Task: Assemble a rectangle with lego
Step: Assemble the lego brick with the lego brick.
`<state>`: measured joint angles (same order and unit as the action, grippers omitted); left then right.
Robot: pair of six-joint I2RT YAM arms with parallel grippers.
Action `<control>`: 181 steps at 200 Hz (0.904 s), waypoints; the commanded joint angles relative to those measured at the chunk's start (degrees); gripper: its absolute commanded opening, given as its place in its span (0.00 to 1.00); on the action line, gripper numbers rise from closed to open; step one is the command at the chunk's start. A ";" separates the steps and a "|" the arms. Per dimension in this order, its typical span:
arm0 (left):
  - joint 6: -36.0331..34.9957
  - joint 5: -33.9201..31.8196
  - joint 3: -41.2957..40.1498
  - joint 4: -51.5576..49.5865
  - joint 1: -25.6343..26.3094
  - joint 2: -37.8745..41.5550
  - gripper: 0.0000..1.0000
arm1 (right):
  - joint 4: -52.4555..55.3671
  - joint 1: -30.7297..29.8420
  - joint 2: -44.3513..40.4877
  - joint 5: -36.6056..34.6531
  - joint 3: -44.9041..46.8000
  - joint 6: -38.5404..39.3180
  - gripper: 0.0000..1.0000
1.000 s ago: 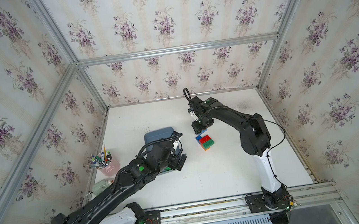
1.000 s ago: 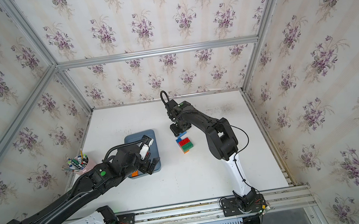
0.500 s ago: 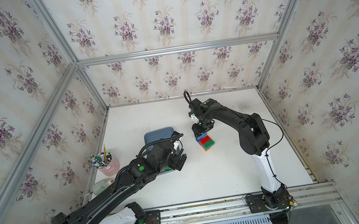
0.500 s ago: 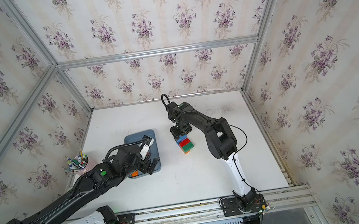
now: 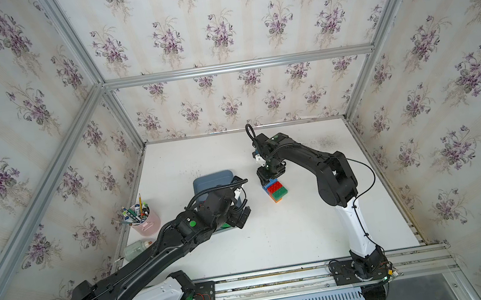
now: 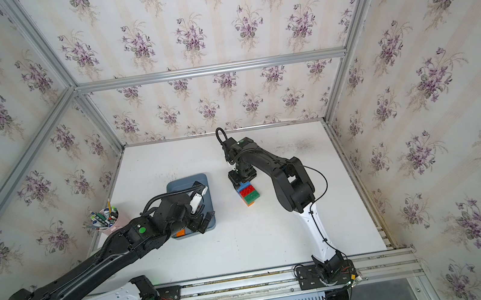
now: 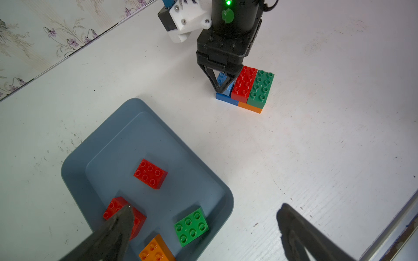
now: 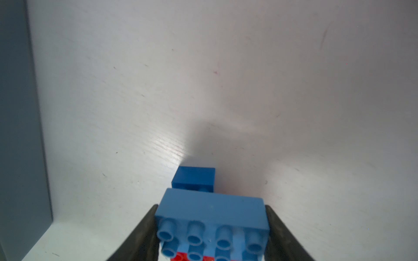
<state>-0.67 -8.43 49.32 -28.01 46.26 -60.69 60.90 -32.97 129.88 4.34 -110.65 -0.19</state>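
Presently the right claw [image 7: 222,85] is closed on a light blue oblong studded plastic brick [image 8: 212,214], its fingers [image 8: 147,226] pressed against the brick's two short ends, studs up. That brick sits over a dark blue plastic brick [image 8: 194,178] at one end of a small brick stack [image 5: 274,191], which stands on the white counter [image 5: 276,240] near the blue-grey plastic tray [image 7: 73,171] but apart from it. Next in the top row come a red oblong brick [image 7: 244,84] and a green oblong brick [image 7: 261,88], touching side by side, the green one farthest from the tray; an orange base brick [image 7: 250,108] shows beneath them. The three top bricks lie with their long axes parallel, crosswise to the row, which leads away from the tray. Whether the light blue brick is pressed fully home I cannot tell. Inside the tray lie four more, studs up: a loose red brick [image 7: 150,173], a second loose red brick [image 7: 115,206] partly behind a finger, a loose green brick [image 7: 191,226] and a loose orange brick [image 7: 156,249]. The left claw [image 7: 205,207] hangs over the tray's edge, spread wide, holding nothing.
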 commanded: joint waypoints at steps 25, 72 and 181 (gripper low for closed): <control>-0.61 -1.33 -0.01 1.29 -0.03 -0.35 1.00 | 1.37 0.02 1.16 0.33 -0.01 0.27 0.50; -0.57 -1.51 -0.07 1.52 -0.03 -0.93 1.00 | 1.28 0.01 1.66 -0.47 0.23 0.19 0.50; -0.42 -2.03 -0.28 1.39 -0.03 -0.75 1.00 | -0.10 0.28 -0.67 1.75 -0.53 -0.96 0.47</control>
<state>-0.82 -9.72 49.10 -28.03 46.26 -61.58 60.66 -32.77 130.45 5.41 -110.56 -1.19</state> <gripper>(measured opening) 0.998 0.613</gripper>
